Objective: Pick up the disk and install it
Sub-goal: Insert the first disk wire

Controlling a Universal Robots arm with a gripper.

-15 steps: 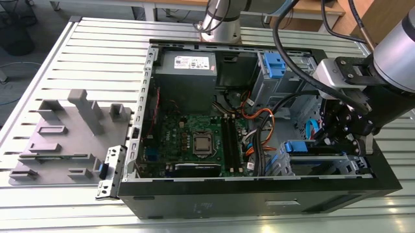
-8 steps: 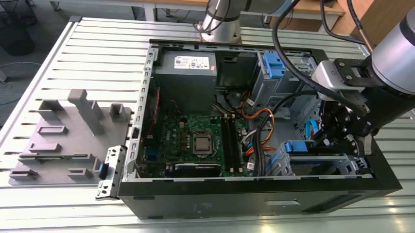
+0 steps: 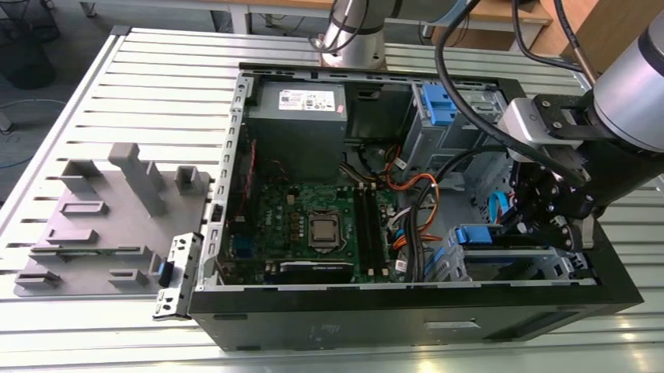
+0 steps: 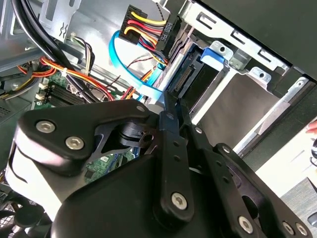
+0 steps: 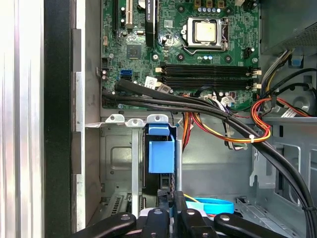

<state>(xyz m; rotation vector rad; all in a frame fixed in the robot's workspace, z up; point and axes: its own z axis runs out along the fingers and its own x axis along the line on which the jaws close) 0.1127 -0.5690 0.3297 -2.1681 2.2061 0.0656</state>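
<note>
Exterior view gives us the open computer case (image 3: 343, 326) lying on its side, with the arm bent down into its corner at the exterior view's right, over the drive cage (image 3: 514, 260). In the first wrist view the disk (image 5: 161, 151) stands on edge inside that cage. Its long axis runs straight away from the gripper (image 5: 171, 194), whose fingers are drawn together at its near end. We cannot confirm contact.
</note>
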